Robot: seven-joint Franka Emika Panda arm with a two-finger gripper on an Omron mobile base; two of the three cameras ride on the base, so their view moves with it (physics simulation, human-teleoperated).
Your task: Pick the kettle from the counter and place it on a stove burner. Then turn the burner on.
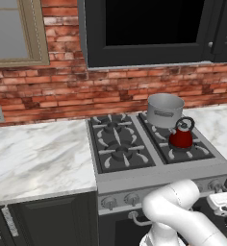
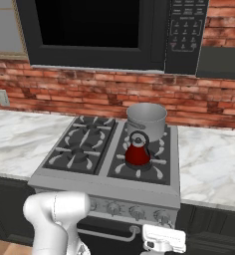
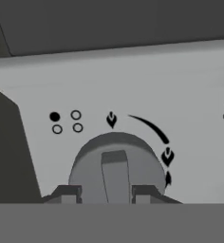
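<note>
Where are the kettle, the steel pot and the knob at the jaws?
kettle (image 1: pixel 181 138): left base view, red body.
steel pot (image 2: pixel 146 119): right base view, side wall.
knob (image 3: pixel 116 167): hand view, raised centre bar.

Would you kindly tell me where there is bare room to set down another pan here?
Both left burners are bare, as is the marble counter left of the cooktop and the strip to its right. The right side is crowded: the red kettle sits on the front burner, the steel pot right behind it.
</note>
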